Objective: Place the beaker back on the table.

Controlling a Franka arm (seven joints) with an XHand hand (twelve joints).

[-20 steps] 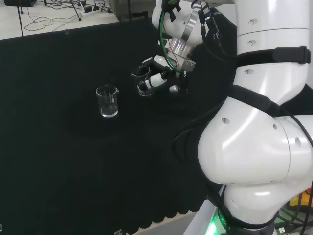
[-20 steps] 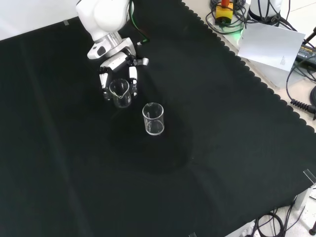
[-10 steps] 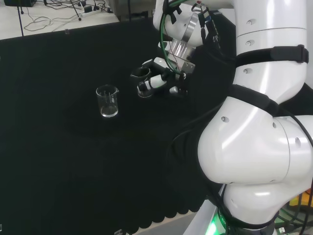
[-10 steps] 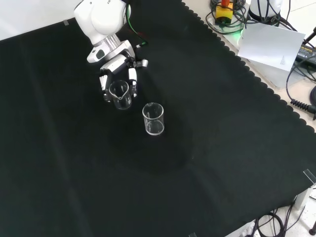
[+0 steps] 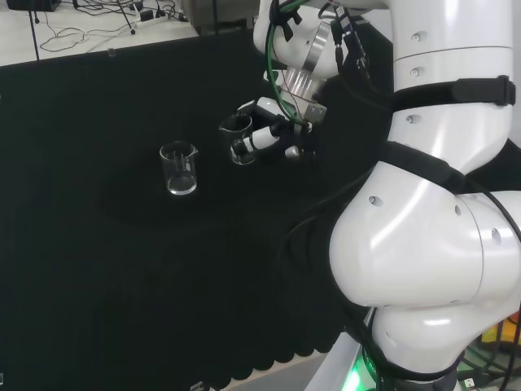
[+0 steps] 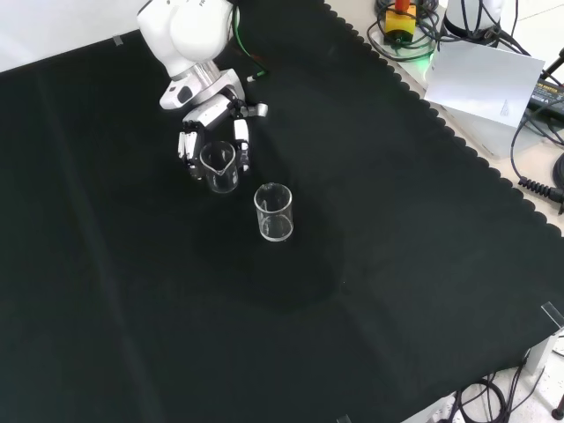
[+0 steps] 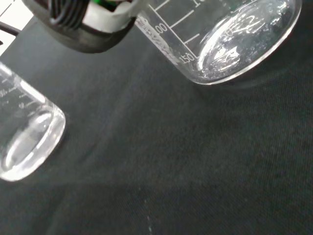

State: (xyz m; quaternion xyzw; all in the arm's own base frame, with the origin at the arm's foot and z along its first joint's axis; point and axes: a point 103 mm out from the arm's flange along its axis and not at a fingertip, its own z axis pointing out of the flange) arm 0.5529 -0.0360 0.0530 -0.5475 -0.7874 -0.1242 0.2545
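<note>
1. Head view: the hand hangs under the white arm over the black cloth; its fingers are curled round a clear beaker; the beaker stands upright in the hand, low over the cloth; I cannot tell if its bottom touches the cloth; a second clear beaker stands on the cloth, off to the left of the hand, apart from it.

2. Front view: the hand comes down from the top; black and white fingers sit on both sides of the held beaker; the second beaker stands just below and to the right of the hand, close to the held one but not touching.

3. Wrist view: the held beaker is big and close, with lines marked on its side; a finger rests against its wall; the second beaker stands on the cloth nearby.
</note>
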